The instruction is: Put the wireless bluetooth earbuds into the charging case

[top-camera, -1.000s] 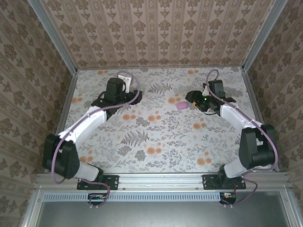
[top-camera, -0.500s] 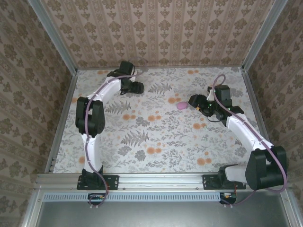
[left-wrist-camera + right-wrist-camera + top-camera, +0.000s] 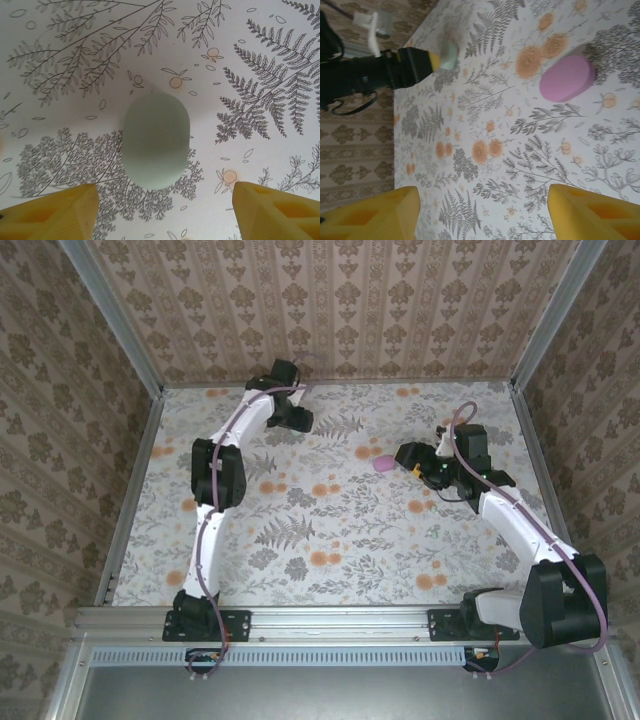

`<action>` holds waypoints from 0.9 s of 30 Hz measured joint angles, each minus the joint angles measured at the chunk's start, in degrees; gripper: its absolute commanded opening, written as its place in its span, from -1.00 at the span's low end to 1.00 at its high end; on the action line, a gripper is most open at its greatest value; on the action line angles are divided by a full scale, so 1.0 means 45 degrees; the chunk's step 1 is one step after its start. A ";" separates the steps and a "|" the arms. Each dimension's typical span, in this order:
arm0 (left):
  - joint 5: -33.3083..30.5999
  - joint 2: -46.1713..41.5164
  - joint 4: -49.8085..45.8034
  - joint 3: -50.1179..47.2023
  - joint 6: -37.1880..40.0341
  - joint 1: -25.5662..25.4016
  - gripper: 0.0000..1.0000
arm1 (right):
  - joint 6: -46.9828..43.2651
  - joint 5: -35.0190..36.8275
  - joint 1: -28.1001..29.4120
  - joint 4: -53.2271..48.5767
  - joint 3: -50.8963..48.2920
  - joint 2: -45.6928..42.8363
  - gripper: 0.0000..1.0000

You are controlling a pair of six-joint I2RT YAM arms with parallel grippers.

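A mint-green case (image 3: 156, 140) lies shut on the floral table, just ahead of my left gripper (image 3: 162, 215). That gripper hangs over it with its yellow fingers (image 3: 50, 210) wide apart, open and holding nothing. From above, the left gripper (image 3: 297, 420) is at the far back of the table. A pink case (image 3: 383, 464) lies flat near the middle right. My right gripper (image 3: 405, 453) is open just right of it and also holds nothing. In the right wrist view the pink case (image 3: 567, 77) lies ahead and to the right, apart from the fingers. The earbuds are out of view.
Patterned walls and aluminium rails (image 3: 140, 360) enclose the table at the back and both sides. The left arm (image 3: 215, 475) stretches up the left half. The right wrist view shows the left gripper's black body (image 3: 370, 75) by the mint-green case (image 3: 449, 55), close to the back wall.
The left arm has stretched out towards the back wall and its gripper has shifted right. The right gripper drew back slightly. The pink case has not moved.
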 measured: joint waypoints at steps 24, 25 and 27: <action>-0.0267 0.1851 -0.0073 0.1545 0.1054 -0.0141 0.08 | 0.1010 -0.1418 0.0000 0.1171 -0.0005 0.0821 0.46; -0.0277 0.1855 -0.0068 0.1545 0.1103 -0.0141 0.07 | 0.1044 -0.1418 0.0000 0.1171 0.0039 0.0840 0.46; -0.0306 0.1855 -0.0068 0.1545 0.1180 -0.0141 0.05 | 0.1059 -0.1418 0.0000 0.1171 0.0117 0.0879 0.46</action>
